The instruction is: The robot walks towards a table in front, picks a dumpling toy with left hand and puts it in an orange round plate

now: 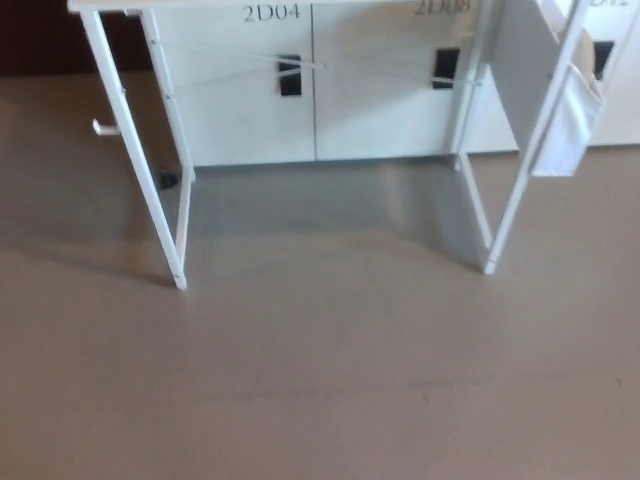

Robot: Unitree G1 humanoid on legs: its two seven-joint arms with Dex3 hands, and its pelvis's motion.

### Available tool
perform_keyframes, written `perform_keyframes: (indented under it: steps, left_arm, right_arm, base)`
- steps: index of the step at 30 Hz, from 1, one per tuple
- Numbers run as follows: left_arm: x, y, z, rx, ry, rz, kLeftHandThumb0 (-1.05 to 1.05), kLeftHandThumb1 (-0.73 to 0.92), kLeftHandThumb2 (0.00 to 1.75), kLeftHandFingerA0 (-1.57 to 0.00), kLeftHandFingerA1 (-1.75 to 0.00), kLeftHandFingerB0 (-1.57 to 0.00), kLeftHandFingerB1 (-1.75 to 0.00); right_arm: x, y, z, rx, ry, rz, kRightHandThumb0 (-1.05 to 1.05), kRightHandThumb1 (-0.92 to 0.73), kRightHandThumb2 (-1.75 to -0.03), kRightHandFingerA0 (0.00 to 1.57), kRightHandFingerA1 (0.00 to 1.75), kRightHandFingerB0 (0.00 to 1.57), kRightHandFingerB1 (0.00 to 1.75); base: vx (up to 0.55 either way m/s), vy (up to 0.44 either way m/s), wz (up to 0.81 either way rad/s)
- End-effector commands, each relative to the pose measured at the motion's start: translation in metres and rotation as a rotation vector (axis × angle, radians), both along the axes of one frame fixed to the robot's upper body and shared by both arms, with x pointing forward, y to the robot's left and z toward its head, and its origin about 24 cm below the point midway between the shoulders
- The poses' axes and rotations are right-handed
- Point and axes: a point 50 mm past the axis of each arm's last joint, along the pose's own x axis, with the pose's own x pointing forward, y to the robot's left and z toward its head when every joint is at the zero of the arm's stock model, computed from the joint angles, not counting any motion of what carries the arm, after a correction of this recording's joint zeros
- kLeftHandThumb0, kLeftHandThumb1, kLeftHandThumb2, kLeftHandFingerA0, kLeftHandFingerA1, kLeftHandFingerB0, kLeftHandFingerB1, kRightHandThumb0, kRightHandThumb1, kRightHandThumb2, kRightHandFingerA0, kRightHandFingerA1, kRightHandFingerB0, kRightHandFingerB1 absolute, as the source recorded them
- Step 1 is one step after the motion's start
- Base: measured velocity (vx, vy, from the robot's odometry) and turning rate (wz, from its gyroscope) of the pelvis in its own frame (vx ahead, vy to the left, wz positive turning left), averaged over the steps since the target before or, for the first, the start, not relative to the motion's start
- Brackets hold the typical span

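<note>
Only the underside of a white table shows in the head view: its left legs (140, 170), its right legs (520, 180) and a sliver of its top edge (110, 5) at the upper left. The tabletop's surface is out of frame, so no dumpling toy and no orange plate can be seen. Neither of my hands nor any part of my arms appears.
Grey-brown floor (320, 380) fills the lower picture up to the table legs. White cabinets (250, 100) labelled 2D04 stand behind the table, with black handles. A white cloth or bag (570, 120) hangs at the table's right side.
</note>
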Motion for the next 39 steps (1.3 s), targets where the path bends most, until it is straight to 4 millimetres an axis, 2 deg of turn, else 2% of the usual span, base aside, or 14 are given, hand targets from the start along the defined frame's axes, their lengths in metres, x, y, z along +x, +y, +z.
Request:
perform_keyframes:
  steps: [1, 9, 20, 32, 39]
  left_arm:
    - [-0.0004, 0.0014, 0.0029, 0.002, -0.014, -0.010, -0.25, 0.57, 0.58, -0.55, -0.37, -0.44, -0.37]
    - [-0.0002, 0.0007, 0.0029, -0.002, -0.019, -0.002, -0.27, 0.59, 0.58, -0.57, -0.38, -0.45, -0.37]
    - [-0.0031, -0.0029, 0.0054, -0.012, -0.040, -0.017, -0.27, 0.58, 0.58, -0.58, -0.38, -0.45, -0.37]
    - [-0.0040, -0.0022, 0.0047, -0.018, -0.037, -0.011, -0.27, 0.58, 0.58, -0.54, -0.37, -0.44, -0.37]
    - [-0.0038, -0.0023, 0.0053, -0.031, -0.029, -0.012, -0.28, 0.58, 0.58, -0.52, -0.37, -0.43, -0.37]
  right_arm:
    - [0.0003, -0.0038, 0.0016, -0.006, 0.016, -0.006, 0.03, -0.56, -0.54, 0.77, 0.49, 0.37, 0.37]
    - [0.0003, -0.0056, -0.0029, -0.011, 0.037, -0.005, 0.01, -0.59, -0.57, 0.72, 0.47, 0.36, 0.35]
    - [-0.0022, -0.0043, -0.0003, -0.005, 0.035, 0.005, 0.01, -0.59, -0.56, 0.72, 0.48, 0.36, 0.35]
    - [-0.0025, -0.0019, 0.0023, -0.008, 0.047, 0.017, -0.02, -0.61, -0.55, 0.72, 0.45, 0.35, 0.33]
    - [-0.0037, -0.0037, -0.0019, -0.004, 0.042, 0.004, -0.02, -0.58, -0.56, 0.76, 0.48, 0.35, 0.35]
  base:
    - [0.50, -0.212, 0.45]
    - [0.39, -0.114, -0.02]
    - [0.48, 0.146, -0.22]
    - [0.44, -0.086, 0.34]
    - [0.34, -0.036, -0.07]
